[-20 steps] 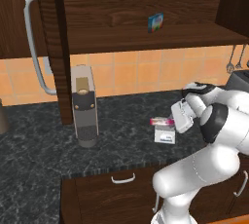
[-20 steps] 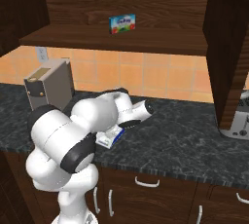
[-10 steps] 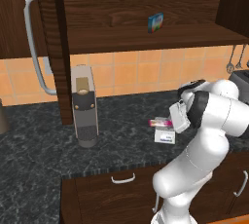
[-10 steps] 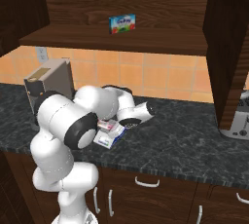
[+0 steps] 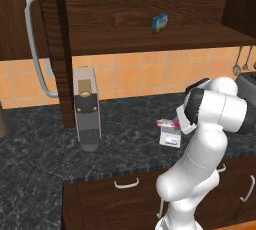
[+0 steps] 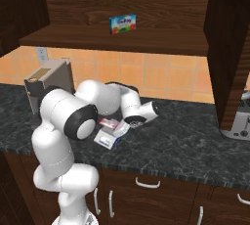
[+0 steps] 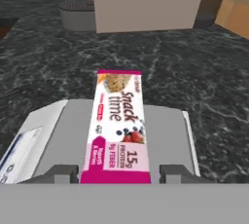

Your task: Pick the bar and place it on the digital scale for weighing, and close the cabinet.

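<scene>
Bar (image 7: pixel 118 128) lies lengthwise on scale (image 7: pixel 172 140), mid-frame, overhanging its far edge. Gripper (image 7: pixel 119 173) fingers spread either side, not pinching. Risk: retreat clips bar off. Cabinet (image 5: pixel 47 49) door open.

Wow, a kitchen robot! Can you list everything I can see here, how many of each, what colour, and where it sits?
Pink and white flat snack bar packet: one, lying over the scale, between the end effector's tips.
Low square white-grey digital scale: one, on the dark counter under the bar.
Dark brown wooden wall cabinet: one, above the counter, door swung open.
Long pale metal bar handle: one, on the open door.
Blue-green upright box: one, on the cabinet shelf.
Tall grey and tan coffee machine: one, on the counter beside the scale.
Black speckled stone counter: one, over brown drawers.
Hanging dark utensils: two, on the tiled wall.
White arm's end effector: one, around the bar; grip unclear.
</scene>
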You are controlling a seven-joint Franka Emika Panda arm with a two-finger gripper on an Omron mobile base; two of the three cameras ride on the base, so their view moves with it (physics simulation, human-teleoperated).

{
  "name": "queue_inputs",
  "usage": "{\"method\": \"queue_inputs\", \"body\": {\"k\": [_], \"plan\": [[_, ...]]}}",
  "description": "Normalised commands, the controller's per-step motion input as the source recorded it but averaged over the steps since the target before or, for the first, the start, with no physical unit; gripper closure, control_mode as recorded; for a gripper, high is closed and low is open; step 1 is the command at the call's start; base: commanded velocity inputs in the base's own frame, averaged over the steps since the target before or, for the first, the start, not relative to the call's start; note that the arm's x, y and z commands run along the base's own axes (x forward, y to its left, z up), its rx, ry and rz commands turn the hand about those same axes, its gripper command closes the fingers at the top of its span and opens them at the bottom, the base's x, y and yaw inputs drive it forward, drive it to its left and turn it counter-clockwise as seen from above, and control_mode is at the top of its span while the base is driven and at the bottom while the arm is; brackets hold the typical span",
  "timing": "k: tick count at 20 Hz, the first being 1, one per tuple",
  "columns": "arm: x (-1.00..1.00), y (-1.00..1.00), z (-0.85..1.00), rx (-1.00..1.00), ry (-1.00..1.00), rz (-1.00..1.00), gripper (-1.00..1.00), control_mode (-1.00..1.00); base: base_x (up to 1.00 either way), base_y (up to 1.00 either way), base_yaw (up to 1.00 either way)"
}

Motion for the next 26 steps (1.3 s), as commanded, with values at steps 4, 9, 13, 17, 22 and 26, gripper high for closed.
{"method": "queue_inputs", "body": {"k": [4,9,13,17,22,26], "plan": [[-0.22,-0.08,0.00,0.00,-0.06,0.03,-1.00,-1.00,0.00,0.00,0.00],[-0.31,0.00,0.13,0.00,-0.17,0.01,-1.00,-1.00,0.00,0.00,0.00],[-0.43,0.00,0.38,0.00,-0.34,0.01,-1.00,-1.00,0.00,0.00,0.00],[-0.52,0.00,0.56,0.00,-0.59,0.00,-1.00,-1.00,0.00,0.00,0.00],[-0.54,-0.25,0.67,0.12,-0.45,0.00,-1.00,-1.00,0.00,0.00,0.00],[-0.32,-0.48,0.81,0.31,-0.29,0.00,-1.00,-1.00,0.00,0.00,0.00]]}}
